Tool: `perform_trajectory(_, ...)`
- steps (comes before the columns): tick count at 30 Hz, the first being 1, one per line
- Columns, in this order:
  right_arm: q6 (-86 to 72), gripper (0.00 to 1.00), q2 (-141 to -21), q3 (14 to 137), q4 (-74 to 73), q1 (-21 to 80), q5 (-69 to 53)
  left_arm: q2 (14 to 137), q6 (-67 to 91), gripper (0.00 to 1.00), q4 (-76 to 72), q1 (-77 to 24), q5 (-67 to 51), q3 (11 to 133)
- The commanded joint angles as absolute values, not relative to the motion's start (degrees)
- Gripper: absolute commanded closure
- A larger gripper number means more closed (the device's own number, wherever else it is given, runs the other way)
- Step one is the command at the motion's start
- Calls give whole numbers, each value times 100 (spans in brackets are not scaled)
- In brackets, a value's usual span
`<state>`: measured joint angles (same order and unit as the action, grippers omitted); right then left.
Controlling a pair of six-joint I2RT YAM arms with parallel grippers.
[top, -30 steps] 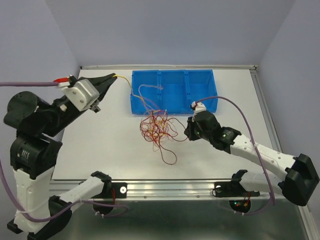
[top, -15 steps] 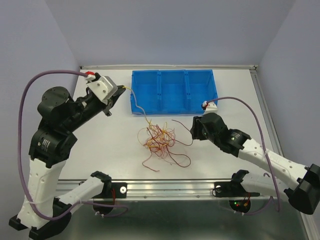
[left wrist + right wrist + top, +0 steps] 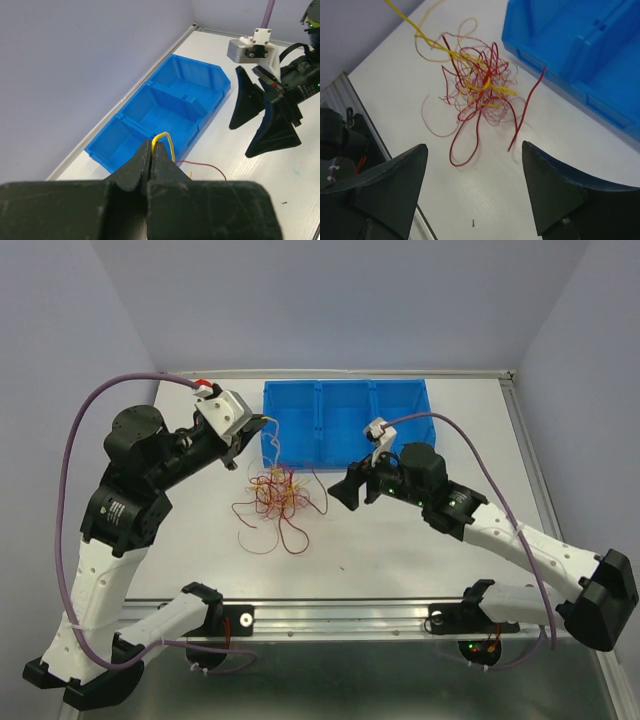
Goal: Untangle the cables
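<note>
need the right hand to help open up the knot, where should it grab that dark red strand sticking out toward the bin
Probably its straight free end nearest the blue bin: there the dark red strand hangs in the air, clear of the knot. Come in from the side with the open right hand, fingers either side of the strand; no other wire crosses it there.

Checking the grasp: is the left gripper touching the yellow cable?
Touching. The left wrist view shows the left gripper shut on the yellow cable.
</note>
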<state>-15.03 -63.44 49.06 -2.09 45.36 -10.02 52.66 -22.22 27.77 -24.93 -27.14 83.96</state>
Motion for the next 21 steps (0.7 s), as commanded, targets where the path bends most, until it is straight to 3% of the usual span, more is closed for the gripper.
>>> perform_trajectory(1,-976,21,-6836,5651,1123,4623,-1688,5177,-2092,100,2268,-2496,-2962,8394)
perform_trajectory(11,-747,21,-7663,6186,2610,4772,-2408,5221,-1995,100,2162,-2496,-3023,8358)
perform_trajectory(17,-765,31,-8331,6618,2830,4851,-2786,5212,-1978,100,2162,-2505,-3032,8385)
perform_trajectory(21,-756,44,-8595,6881,2883,4983,-2848,5273,-1942,100,2171,-2496,-3041,8446)
